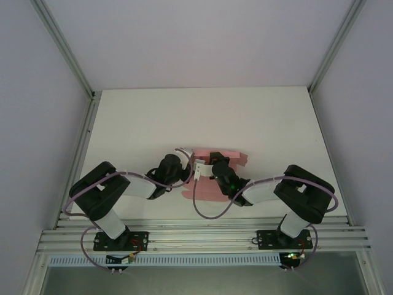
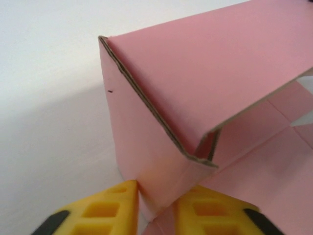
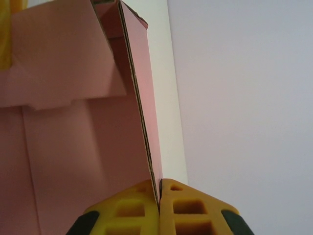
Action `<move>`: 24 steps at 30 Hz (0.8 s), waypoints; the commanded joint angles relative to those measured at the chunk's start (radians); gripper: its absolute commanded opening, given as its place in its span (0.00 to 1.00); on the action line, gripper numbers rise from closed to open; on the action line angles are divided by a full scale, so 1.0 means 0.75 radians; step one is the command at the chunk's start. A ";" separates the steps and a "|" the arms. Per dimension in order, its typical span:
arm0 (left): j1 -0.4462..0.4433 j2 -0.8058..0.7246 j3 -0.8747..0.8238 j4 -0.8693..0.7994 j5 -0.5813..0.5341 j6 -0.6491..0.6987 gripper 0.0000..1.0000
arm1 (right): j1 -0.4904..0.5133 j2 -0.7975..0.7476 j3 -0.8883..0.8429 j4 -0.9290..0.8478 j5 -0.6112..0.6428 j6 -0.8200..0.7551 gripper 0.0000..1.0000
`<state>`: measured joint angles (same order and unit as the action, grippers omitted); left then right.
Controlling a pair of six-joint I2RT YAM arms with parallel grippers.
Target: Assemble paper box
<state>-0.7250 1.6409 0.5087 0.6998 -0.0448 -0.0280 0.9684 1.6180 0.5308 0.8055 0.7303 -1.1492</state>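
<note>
Pink paper box (image 1: 232, 157) near the middle of the white table (image 1: 153, 117), held from both sides.
Left jaws, set narrow, grip a raised folded wall of thin card. Right jaws clamp an upright panel's raw brown edge between yellow ribbed pads (image 3: 188, 205). The flaps are smooth and matte.

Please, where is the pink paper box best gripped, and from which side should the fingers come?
Probably a raised wall of the paper box, at its free edge, approached edge-on with one finger on each face. It is thin card standing off the table, as the right gripper pinches it now.
</note>
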 commanded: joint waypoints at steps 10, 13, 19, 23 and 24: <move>-0.125 0.090 0.048 0.186 -0.486 0.003 0.00 | 0.023 -0.038 0.040 -0.379 -0.172 0.316 0.27; -0.126 0.103 0.041 0.230 -0.455 0.005 0.00 | 0.015 -0.185 0.076 -0.530 -0.241 0.474 0.56; -0.123 0.119 0.055 0.269 -0.396 0.048 0.00 | -0.101 -0.577 0.092 -0.804 -0.470 0.789 1.00; -0.121 0.125 0.088 0.234 -0.340 0.099 0.00 | -0.281 -0.797 0.162 -1.089 -0.743 1.034 1.00; -0.116 0.122 0.093 0.224 -0.297 0.106 0.00 | -0.340 -0.829 0.190 -1.117 -0.783 1.134 1.00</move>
<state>-0.8093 1.7275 0.5491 0.8436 -0.3218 0.0147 0.7860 1.0550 0.6163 0.1356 0.3141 -0.5308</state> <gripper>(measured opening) 0.046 0.999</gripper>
